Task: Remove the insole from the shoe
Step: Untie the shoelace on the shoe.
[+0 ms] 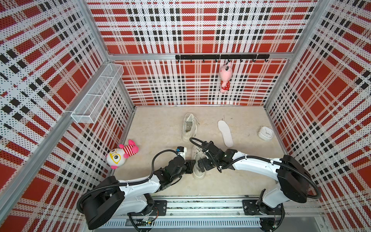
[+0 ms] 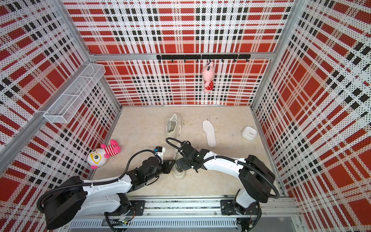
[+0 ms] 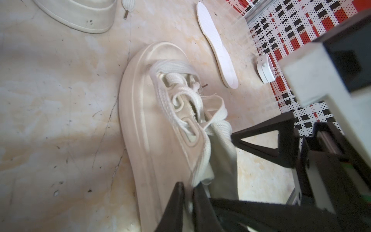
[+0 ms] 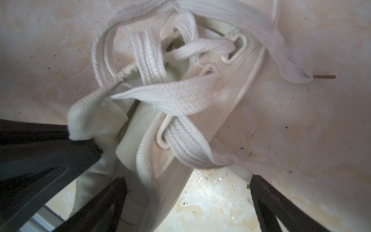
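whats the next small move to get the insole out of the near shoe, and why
Probably lower the open right pincer into the mouth of the near shoe: the left pincer is shut on fabric at its opening, bracing it. The insole inside is hidden.

Tight here: my left pincer (image 3: pixel 188 192) and right pincer (image 4: pixel 186 188) crowd each other over the near sneaker (image 1: pixel 198 174), loose laces (image 4: pixel 180 100) tangled across its mouth. Bare floor (image 1: pixel 156 128) lies open toward the plush doll (image 1: pixel 122 154). Rightward, the loose insole (image 1: pixel 225 133) and white clock (image 1: pixel 265 133) sit in the way; the far sneaker (image 1: pixel 189 126) blocks straight ahead
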